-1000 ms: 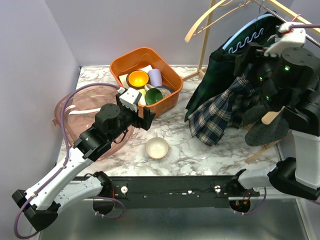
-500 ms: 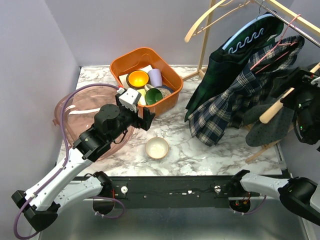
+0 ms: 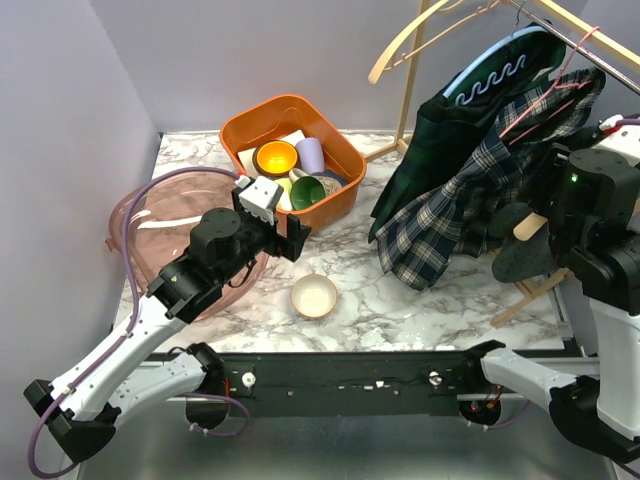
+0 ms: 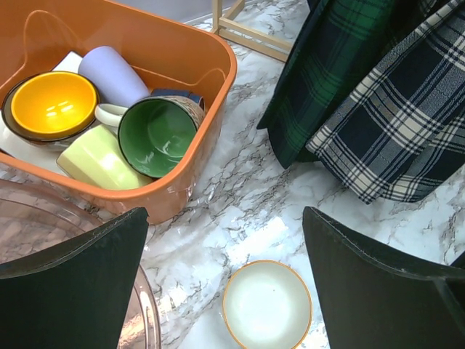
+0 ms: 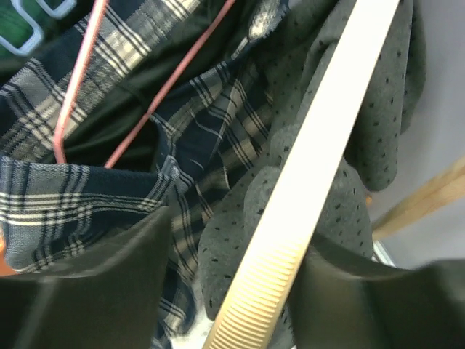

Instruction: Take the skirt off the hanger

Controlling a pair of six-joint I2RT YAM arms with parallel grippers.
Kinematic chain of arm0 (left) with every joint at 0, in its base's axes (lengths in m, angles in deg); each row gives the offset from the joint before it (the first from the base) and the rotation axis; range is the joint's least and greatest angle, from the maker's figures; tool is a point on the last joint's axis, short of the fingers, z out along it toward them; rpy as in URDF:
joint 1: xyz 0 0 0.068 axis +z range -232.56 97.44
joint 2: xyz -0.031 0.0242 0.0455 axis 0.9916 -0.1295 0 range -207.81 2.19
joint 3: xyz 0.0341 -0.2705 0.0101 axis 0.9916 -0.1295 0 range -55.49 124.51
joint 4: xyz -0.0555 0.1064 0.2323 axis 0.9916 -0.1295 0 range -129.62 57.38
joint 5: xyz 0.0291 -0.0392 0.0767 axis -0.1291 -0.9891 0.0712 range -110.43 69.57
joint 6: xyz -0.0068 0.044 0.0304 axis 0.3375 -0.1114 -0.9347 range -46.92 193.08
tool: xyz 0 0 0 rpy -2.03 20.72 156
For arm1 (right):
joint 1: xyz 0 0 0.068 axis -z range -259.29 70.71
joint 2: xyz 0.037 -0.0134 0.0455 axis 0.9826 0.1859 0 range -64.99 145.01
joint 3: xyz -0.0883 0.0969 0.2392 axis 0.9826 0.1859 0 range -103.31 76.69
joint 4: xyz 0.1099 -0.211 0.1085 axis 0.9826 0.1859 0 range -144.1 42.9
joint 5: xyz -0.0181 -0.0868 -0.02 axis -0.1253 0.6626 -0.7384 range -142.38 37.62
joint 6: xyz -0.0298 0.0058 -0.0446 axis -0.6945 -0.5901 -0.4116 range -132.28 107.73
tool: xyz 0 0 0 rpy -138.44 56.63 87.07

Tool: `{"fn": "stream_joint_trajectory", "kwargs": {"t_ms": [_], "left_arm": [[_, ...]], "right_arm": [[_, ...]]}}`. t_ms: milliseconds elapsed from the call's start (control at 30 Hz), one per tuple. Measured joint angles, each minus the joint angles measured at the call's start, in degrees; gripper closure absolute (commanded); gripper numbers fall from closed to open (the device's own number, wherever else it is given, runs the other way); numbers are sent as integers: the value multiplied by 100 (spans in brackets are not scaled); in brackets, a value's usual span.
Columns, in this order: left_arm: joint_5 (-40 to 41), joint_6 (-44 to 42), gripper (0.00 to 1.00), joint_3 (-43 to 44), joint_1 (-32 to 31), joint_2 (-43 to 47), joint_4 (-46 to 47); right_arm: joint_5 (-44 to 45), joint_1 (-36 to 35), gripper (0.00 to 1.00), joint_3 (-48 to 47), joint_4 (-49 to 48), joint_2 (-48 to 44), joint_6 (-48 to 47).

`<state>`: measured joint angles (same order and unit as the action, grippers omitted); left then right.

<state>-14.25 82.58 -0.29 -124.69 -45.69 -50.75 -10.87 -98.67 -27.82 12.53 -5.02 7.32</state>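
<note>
While the navy-and-white plaid fabric skirt (image 3: 440, 228) hangs on a thin pink wire hanger (image 5: 80, 76) from the wooden garment rack (image 3: 408, 90) at the far right of the white marble table (image 3: 400, 305), the right gripper (image 5: 236, 233) is raised close against it, fingers apart. A pale wooden hanger bar (image 5: 323, 138) carrying a grey dotted garment (image 5: 341, 211) passes between those fingers; contact with either cannot be judged. A dark green plaid garment (image 3: 425, 150) hangs just beside the skirt, on the side toward the orange plastic tub (image 3: 232, 135) of cups. The left gripper (image 4: 221, 218), fingers spread and holding nothing, hovers above a small cream ceramic bowl (image 4: 267, 305), near a pink translucent basin (image 3: 140, 215).
</note>
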Motion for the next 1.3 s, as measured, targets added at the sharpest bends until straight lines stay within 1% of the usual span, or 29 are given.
{"fn": "stream_joint_trajectory", "kwargs": {"t_ms": [33, 67, 200, 333, 433, 500, 533, 567, 833, 1067, 1133, 1300], "left_arm": [[2, 0, 1, 2, 0, -13, 0], [0, 0, 1, 0, 0, -24, 0], [0, 0, 1, 0, 0, -85, 2], [0, 2, 1, 0, 0, -175, -2], [0, 2, 1, 0, 0, -219, -2], [0, 2, 1, 0, 0, -229, -2], [0, 2, 1, 2, 0, -229, -2], [0, 2, 1, 0, 0, -229, 0], [0, 4, 1, 0, 0, -232, 0], [-103, 105, 1, 63, 0, -256, -31], [-170, 179, 1, 245, 0, -337, -125], [-446, 420, 1, 1123, 0, -573, -326]], "right_arm": [[-11, 0, 44, 101, -146, -74, -66], [-28, 0, 48, 181, -293, -136, -122], [-50, 2, 57, 361, -846, -376, -361], [-74, 11, 63, 332, -1156, -514, -577], [-98, 11, 70, 109, -1215, -476, -743], [-101, 24, 85, -57, -1248, -385, -817], [-98, 28, 94, -125, -1252, -348, -861], [-105, 35, 99, -201, -1252, -282, -922], [-179, 37, 99, -389, -1340, -70, -1279], [-361, 37, 99, -315, -1770, -431, -1504], [-376, 37, 99, -293, -1749, -577, -1530], [-505, 37, 99, -289, -1687, -831, -1565]]}}
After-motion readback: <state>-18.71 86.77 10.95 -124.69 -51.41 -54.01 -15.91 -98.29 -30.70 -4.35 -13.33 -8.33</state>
